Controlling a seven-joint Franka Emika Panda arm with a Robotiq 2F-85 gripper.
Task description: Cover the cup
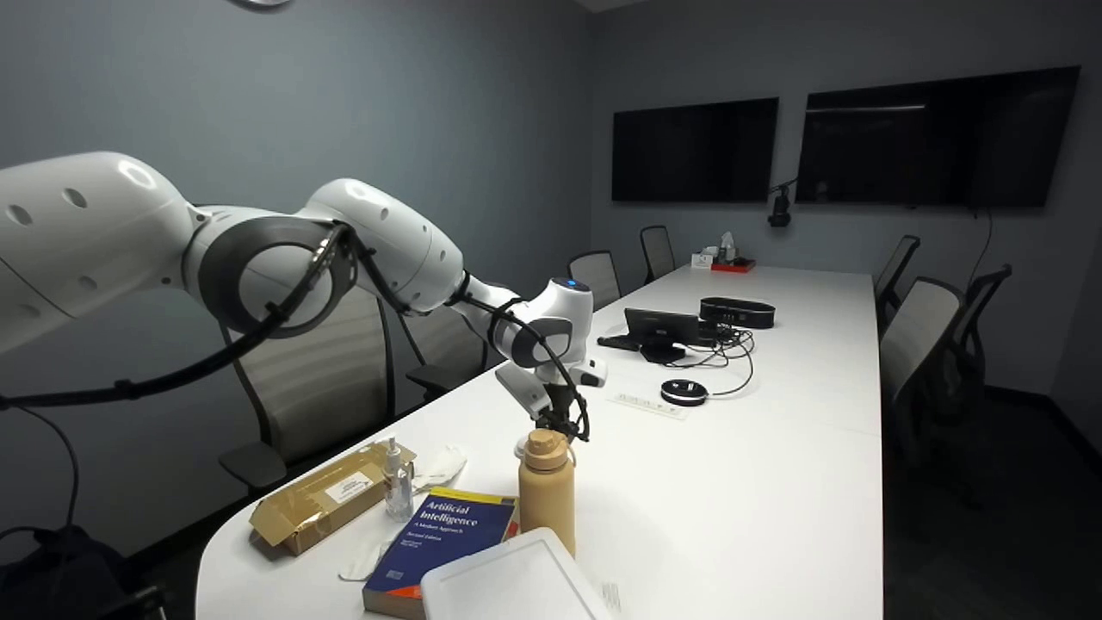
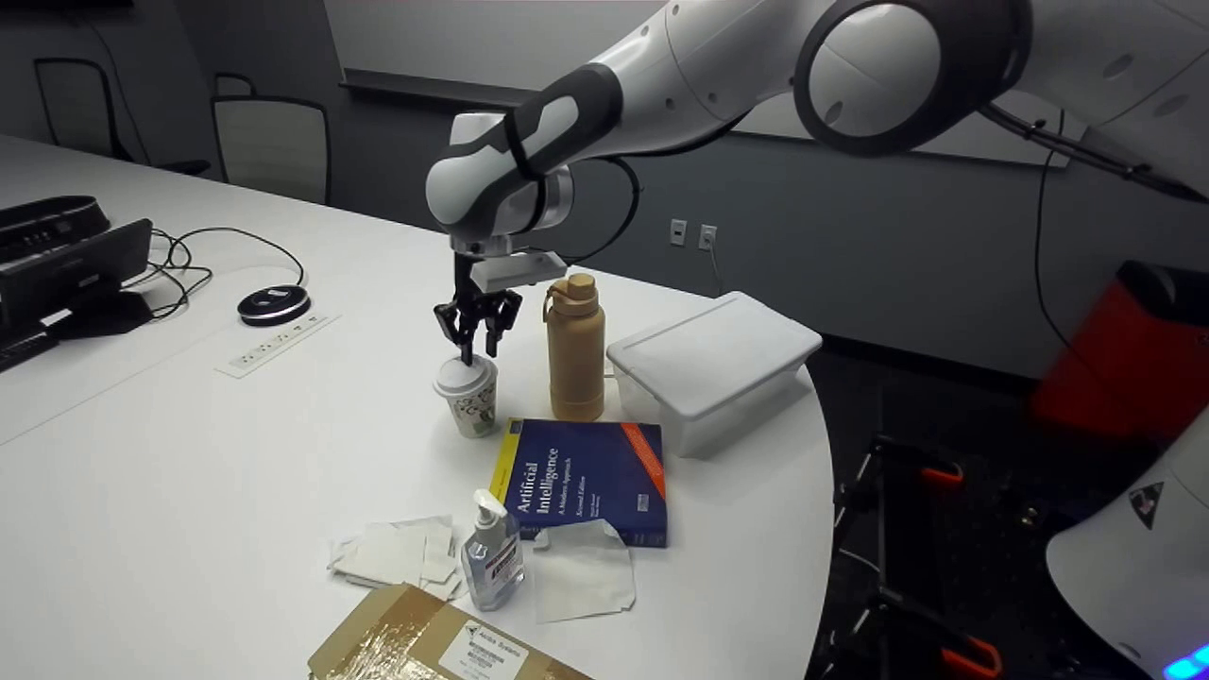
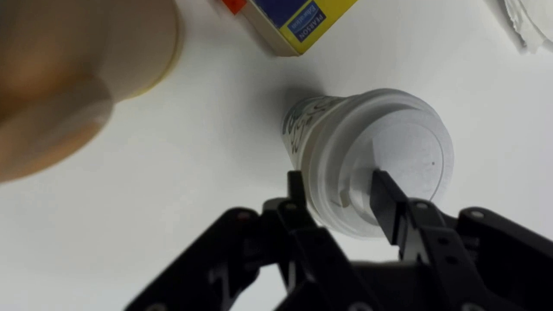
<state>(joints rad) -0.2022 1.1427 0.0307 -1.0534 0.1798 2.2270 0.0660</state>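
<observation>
There is one table [image 2: 236,529], one robot arm [image 2: 680,85], one gripper [image 3: 338,183] with two fingers [image 3: 389,205], one cup [image 2: 475,413], one book [image 2: 586,463], one cardboard box [image 1: 323,504], one plastic tub [image 2: 704,433] and two bottles [image 2: 576,354], tan and clear. Lids [image 3: 408,155] come to three (one on the cup, one on the tub, one on the tan bottle). Two wall screens [image 1: 696,151] and at least six chairs [image 1: 310,370] show in an exterior view. Some papers [image 2: 392,552] overlap, so their number cannot be told.

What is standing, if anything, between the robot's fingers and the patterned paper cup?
Only the white lid, which sits on top of the paper cup, under the fingers. The tan water bottle stands beside, out of that path.
</observation>
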